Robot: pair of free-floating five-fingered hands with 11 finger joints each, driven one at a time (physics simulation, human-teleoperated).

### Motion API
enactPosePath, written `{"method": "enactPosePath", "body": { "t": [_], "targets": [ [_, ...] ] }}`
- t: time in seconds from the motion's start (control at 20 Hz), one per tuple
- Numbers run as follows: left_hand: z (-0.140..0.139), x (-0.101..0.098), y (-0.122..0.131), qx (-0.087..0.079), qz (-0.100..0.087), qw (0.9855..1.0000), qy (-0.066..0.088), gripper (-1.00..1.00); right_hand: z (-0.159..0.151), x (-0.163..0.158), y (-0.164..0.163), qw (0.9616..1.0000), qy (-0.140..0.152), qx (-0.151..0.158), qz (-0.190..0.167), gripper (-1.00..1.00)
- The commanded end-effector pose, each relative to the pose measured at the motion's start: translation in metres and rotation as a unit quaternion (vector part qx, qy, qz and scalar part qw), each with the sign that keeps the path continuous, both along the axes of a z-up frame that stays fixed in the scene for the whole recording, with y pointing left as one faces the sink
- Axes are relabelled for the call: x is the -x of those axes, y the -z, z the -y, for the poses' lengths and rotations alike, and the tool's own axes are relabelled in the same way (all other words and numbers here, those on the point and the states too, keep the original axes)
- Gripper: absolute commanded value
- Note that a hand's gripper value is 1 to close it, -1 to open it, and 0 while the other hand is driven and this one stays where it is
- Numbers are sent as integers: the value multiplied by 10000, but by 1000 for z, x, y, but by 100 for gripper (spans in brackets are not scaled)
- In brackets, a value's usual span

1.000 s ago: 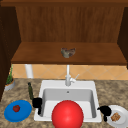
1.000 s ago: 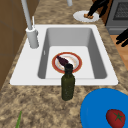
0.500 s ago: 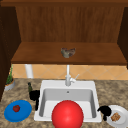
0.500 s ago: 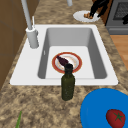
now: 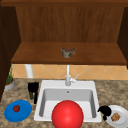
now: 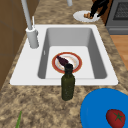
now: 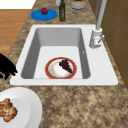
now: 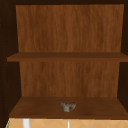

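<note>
The right hand (image 5: 104,110) is hovering at the sink's (image 5: 50,85) front right corner, just beside the white plate (image 5: 122,118) with the pastry (image 5: 115,116) lying on it, pointing toward the sink; I cannot tell whether its fingers are curled or straight. In the left side view the hand (image 6: 98,7) is over the plate's near edge, close to the pastry but not clearly touching it.

The left hand (image 5: 33,87) is rising in the air, blocking the front view of the bottle (image 5: 31,95) on the worktop (image 5: 110,92) left of the sink, its fingers seeming to point down, relaxed.

In the sink, a red-rimmed dish (image 7: 60,68) is holding grapes (image 7: 65,65). The blue plate (image 5: 18,110) is carrying a tomato (image 5: 16,108). A small bowl (image 8: 68,106) is sitting on the shelf (image 8: 37,110).
</note>
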State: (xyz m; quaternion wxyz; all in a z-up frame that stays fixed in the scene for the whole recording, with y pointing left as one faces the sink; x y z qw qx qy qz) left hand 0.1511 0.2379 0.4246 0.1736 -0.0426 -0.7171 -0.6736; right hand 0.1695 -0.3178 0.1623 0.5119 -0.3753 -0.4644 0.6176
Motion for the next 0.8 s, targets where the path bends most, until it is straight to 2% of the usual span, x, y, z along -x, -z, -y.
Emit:
{"method": "enactPosePath", "body": {
  "t": [0.0, 0.1, 0.35, 0.45, 0.55, 0.65, 0.75],
  "targets": [
    [5, 4, -31, 171, 23, 9998, 118, -100, 0, 0, 0, 10000, 0, 0, 0, 0],
    [9, 6, -47, 188, 18, 9997, 128, -100, 0, 0, 0, 10000, 1, -1, 0, 0],
    [-3, -5, -84, 184, -7, 9998, 40, -100, 0, 0, 0, 10000, 2, -2, 1, 0],
    [-8, -8, -95, 232, -9, 9997, 55, -100, 0, 0, 0, 10000, 2, -3, 1, 0],
    [-18, -12, -94, 215, -184, 9996, 78, -100, 0, 0, 0, 10000, 3, -3, 2, 0],
    [-27, -15, -90, 78, -384, 9992, 35, -100, 0, 0, 0, 10000, 3, -3, 2, 0],
    [-33, -21, -90, 79, -426, 9991, 36, -100, 0, 0, 0, 10000, 3, -4, 2, 0]
  ]
}}
